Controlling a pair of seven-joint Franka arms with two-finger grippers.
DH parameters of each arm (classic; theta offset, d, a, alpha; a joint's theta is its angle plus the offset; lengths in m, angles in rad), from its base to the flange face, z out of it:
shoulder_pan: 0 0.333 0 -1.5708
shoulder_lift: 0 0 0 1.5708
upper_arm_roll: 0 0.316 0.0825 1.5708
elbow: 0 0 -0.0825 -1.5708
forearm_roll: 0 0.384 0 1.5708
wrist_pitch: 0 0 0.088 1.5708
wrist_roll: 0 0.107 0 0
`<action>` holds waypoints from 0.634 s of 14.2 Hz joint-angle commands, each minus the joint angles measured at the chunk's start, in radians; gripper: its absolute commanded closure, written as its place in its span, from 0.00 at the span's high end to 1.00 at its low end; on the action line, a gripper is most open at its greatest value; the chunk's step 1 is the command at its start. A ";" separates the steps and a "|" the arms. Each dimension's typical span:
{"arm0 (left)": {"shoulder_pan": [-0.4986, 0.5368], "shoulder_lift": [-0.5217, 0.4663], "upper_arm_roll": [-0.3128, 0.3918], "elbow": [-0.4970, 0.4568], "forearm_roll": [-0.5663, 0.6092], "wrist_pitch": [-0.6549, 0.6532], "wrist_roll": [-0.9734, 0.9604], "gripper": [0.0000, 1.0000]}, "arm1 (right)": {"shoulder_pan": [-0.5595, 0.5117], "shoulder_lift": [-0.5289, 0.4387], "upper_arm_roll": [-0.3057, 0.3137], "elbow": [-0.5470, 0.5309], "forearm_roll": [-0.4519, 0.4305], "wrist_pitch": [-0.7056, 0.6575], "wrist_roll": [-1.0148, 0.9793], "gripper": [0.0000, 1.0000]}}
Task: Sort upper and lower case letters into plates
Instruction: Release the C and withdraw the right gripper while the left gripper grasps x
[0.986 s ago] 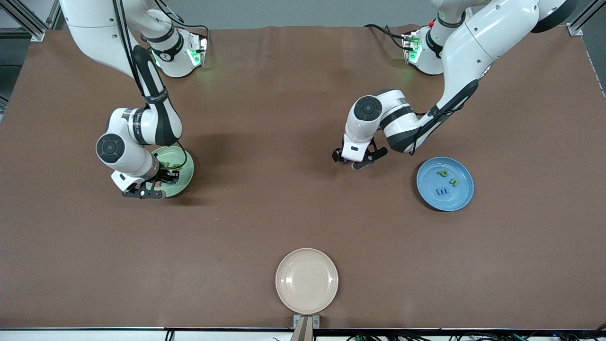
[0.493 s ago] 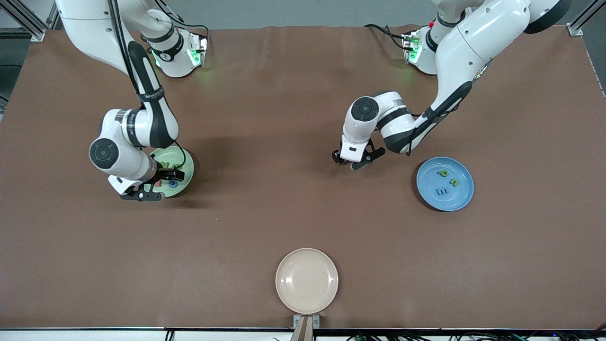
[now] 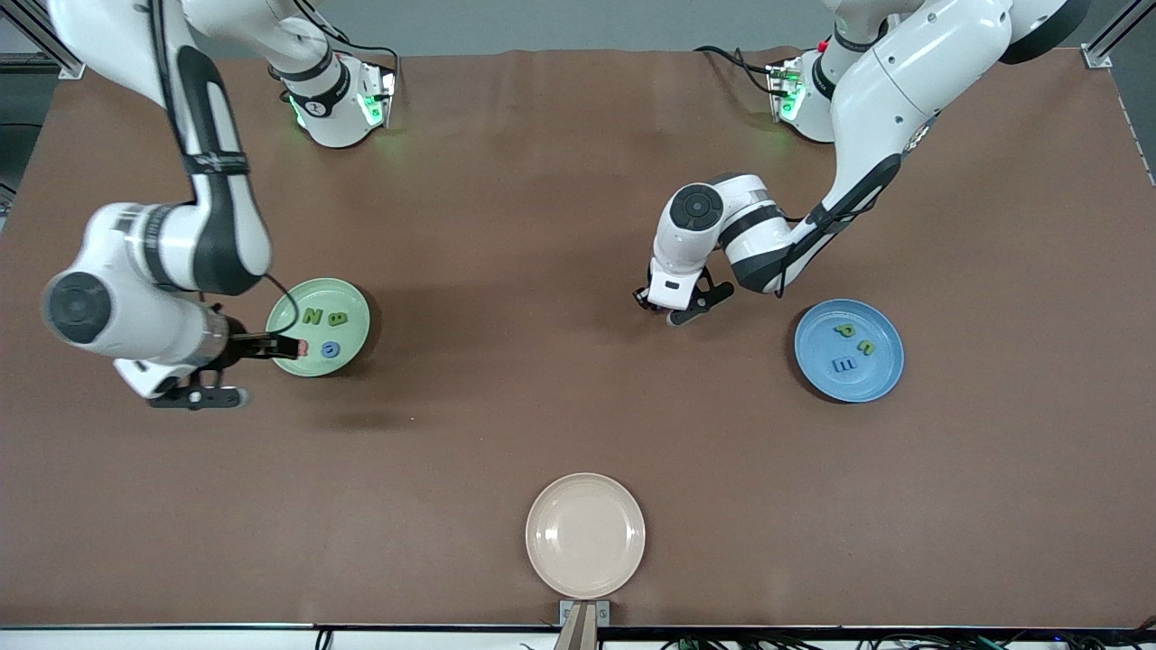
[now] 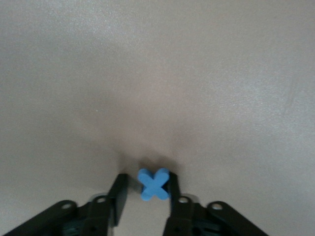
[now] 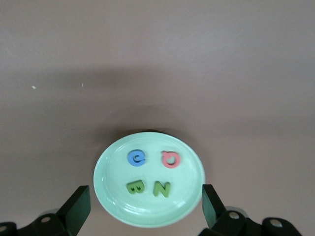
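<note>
Pickup step underway: left gripper (image 4: 147,199), centre-right of front frame, is closing its fingers around the blue x (image 4: 153,183) on the bench (image 3: 506,424). Right gripper (image 5: 142,209), fingers spread and empty, is rising quickly away from the pale green plate (image 3: 348,357) at mid-left. Next move, likely: lift the x and carry it to the blue plate (image 3: 880,379) holding three letters.

Three plates: green (image 3: 318,326), blue (image 3: 849,350), cream (image 3: 585,535). Eight letters: four (image 5: 152,173) on green, three (image 3: 849,345) on blue, one x (image 4: 154,184).

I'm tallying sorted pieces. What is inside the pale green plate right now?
The pale green plate holds four letters: a green N, a green B, a blue piece and a red one. The right wrist view shows nothing covering them.
</note>
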 commanded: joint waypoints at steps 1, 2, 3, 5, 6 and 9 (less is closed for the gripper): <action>-0.010 0.009 0.012 0.001 -0.005 0.002 -0.013 0.22 | -0.070 0.001 0.011 0.179 -0.023 -0.172 -0.014 1.00; -0.010 0.007 0.012 0.001 -0.006 0.002 -0.013 0.17 | -0.079 0.001 0.011 0.224 -0.036 -0.232 -0.012 1.00; -0.010 0.004 0.012 0.007 -0.005 0.001 -0.013 0.13 | -0.092 -0.005 0.010 0.251 -0.037 -0.275 -0.015 1.00; -0.005 -0.007 0.012 0.014 -0.003 -0.010 -0.013 0.09 | -0.122 -0.007 0.010 0.308 -0.039 -0.317 -0.014 1.00; 0.004 -0.025 0.011 0.014 -0.005 -0.013 -0.007 0.08 | -0.145 -0.004 0.010 0.340 -0.039 -0.322 -0.014 1.00; 0.044 -0.112 0.000 0.042 -0.008 -0.054 0.033 0.05 | -0.179 -0.006 0.010 0.379 -0.036 -0.378 -0.010 1.00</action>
